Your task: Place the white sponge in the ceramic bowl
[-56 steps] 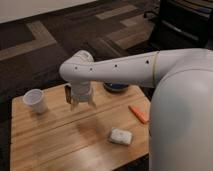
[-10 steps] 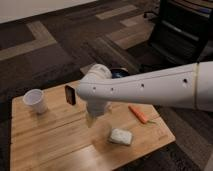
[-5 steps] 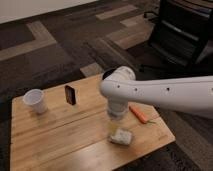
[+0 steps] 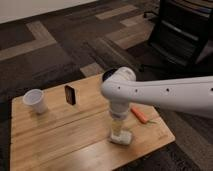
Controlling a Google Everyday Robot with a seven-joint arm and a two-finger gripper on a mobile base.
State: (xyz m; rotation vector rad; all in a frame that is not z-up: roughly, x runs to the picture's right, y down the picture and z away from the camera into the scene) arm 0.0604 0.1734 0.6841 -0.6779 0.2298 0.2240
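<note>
The white sponge (image 4: 124, 138) lies near the right front corner of the wooden table (image 4: 50, 145). My gripper (image 4: 118, 130) points straight down and hangs well above the sponge, covering part of it. The white arm reaches in from the right above it. Only a small dark sliver of the ceramic bowl (image 4: 106, 75) shows at the table's far edge; my arm's wrist hides the rest.
A white round cup (image 4: 35, 100) stands at the table's left. A small dark upright block (image 4: 70, 94) stands to its right. An orange carrot (image 4: 139, 114) lies right of the gripper. A dark office chair (image 4: 182, 30) stands at the back right on patterned carpet.
The arm has swung from the table's left-middle toward the right front, and the gripper now hangs above the sponge. The sponge, cup and block have not moved.
</note>
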